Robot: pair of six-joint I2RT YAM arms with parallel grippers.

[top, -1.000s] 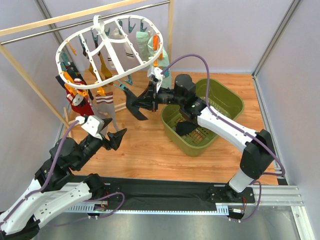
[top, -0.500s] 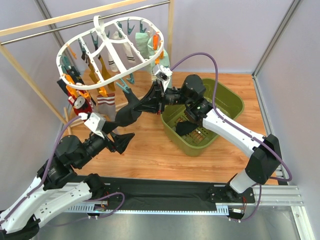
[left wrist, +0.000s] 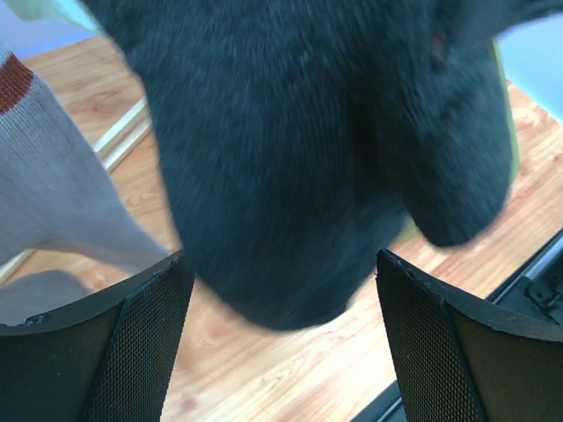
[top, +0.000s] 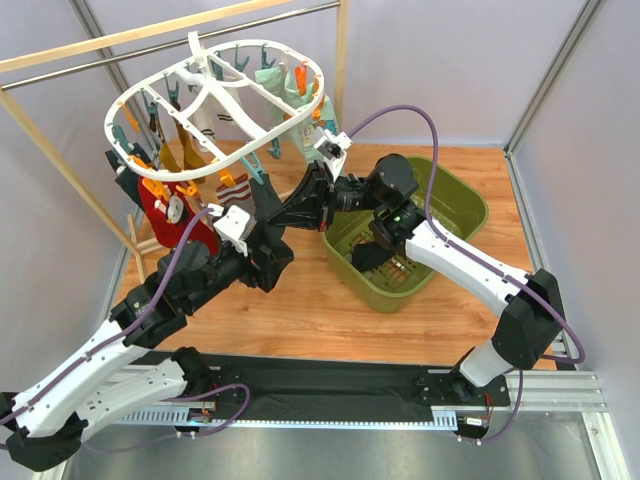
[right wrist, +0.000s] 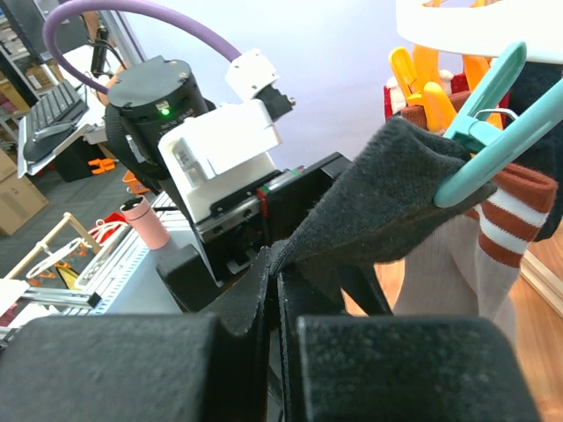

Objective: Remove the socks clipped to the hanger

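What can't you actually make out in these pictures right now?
- Left wrist view: the black sock is blurred and fills the frame; its clip is cut off above.
- Top external view: what lies in the green basket, partly hidden by the right arm.
- Right wrist view: most of the hanger, cut off by the top edge.

Both arms (top: pixel 455 258) were white with black joints and purple cables (top: pixel 400 108). The left gripper (left wrist: pixel 281 259) had black dotted fingers (left wrist: pixel 149 352).

Green bin (top: pixel 452 196) — rail frame (top: pixel 342 60), seemingly wooden
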